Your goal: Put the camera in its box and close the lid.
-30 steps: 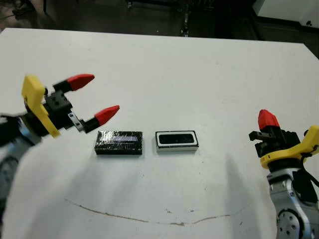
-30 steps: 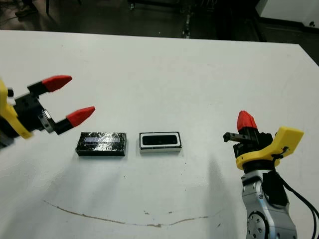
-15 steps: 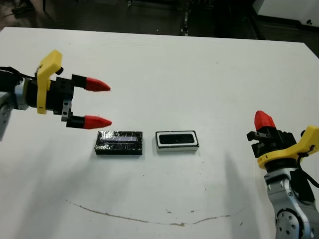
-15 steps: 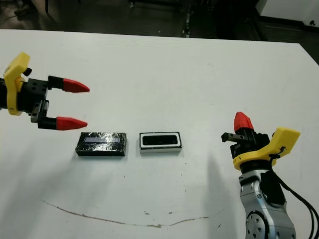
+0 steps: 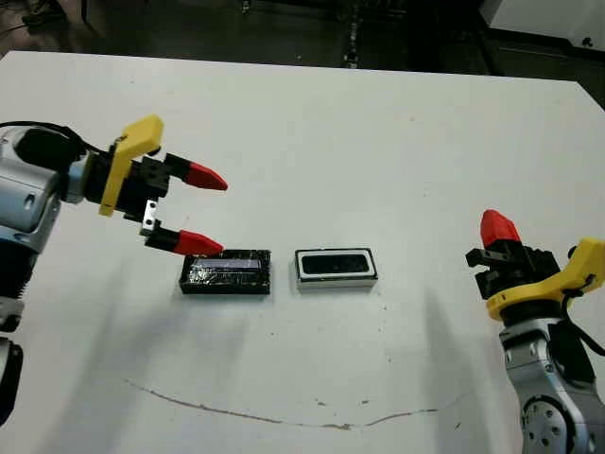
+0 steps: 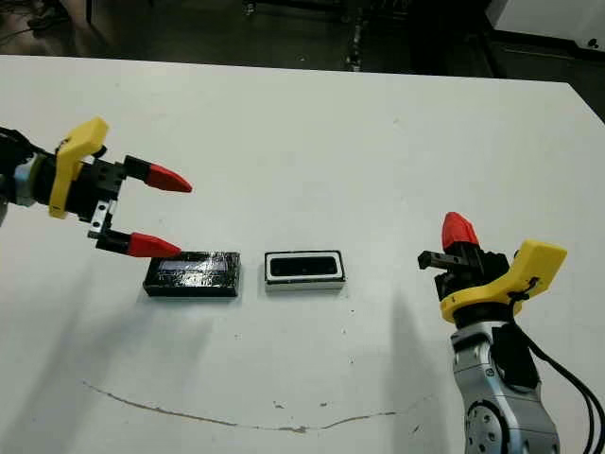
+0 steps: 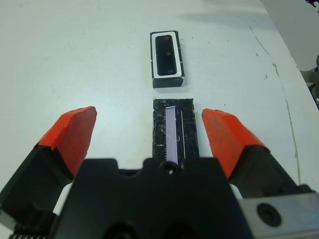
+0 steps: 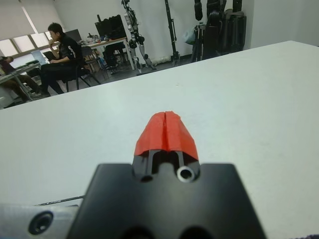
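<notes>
Left wrist view shows your left gripper (image 7: 144, 134) spread wide, straddling the near end of the lid (image 7: 174, 130), a glossy black slab with 1 pale strip; the box (image 7: 167, 59) lies just past it at 12 o'clock, white-rimmed, with the camera (image 7: 165, 51) already lying dark inside. If you close now you may catch only the lid's end, so it could tip or skid into the box. Your right gripper (image 6: 458, 230) idles pressed together, well off at 3 o'clock.

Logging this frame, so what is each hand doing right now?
Left hand: open, empty, lined up on the lid.
Right hand: closed, empty, off to the side.
</notes>
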Controlling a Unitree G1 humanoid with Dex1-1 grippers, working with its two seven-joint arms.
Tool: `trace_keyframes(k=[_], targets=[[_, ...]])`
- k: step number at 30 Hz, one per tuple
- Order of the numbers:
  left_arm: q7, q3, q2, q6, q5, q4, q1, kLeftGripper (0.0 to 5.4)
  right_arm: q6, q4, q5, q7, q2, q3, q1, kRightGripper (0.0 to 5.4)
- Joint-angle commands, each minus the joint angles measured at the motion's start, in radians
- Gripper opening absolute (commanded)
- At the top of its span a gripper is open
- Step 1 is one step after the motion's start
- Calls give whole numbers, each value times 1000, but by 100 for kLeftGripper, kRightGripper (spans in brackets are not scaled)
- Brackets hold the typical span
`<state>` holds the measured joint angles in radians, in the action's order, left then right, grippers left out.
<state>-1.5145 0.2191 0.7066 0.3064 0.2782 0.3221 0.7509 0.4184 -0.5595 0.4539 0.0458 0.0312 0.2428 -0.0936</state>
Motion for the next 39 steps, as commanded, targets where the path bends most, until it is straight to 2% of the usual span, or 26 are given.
trace_keyframes(k=[1,11,20,28,39], targets=[[-3,10,-1,-3,-20,-3,-14,540,13,-1,-5,-18,13,2,-5,0],[-51,46,-17,-50,-52,51,-20,540,8,-6,-15,-32,17,-15,-4,0],[-44,69,-24,-134,-115,86,-26,540,0,2,-11,-16,20,-14,-5,0],[-34,112,-18,-98,-168,55,-36,540,-1,1,-13,-15,22,-19,-8,0],[-48,124,-20,-76,-169,66,-73,540,-12,5,-18,-5,23,-23,-14,0]])
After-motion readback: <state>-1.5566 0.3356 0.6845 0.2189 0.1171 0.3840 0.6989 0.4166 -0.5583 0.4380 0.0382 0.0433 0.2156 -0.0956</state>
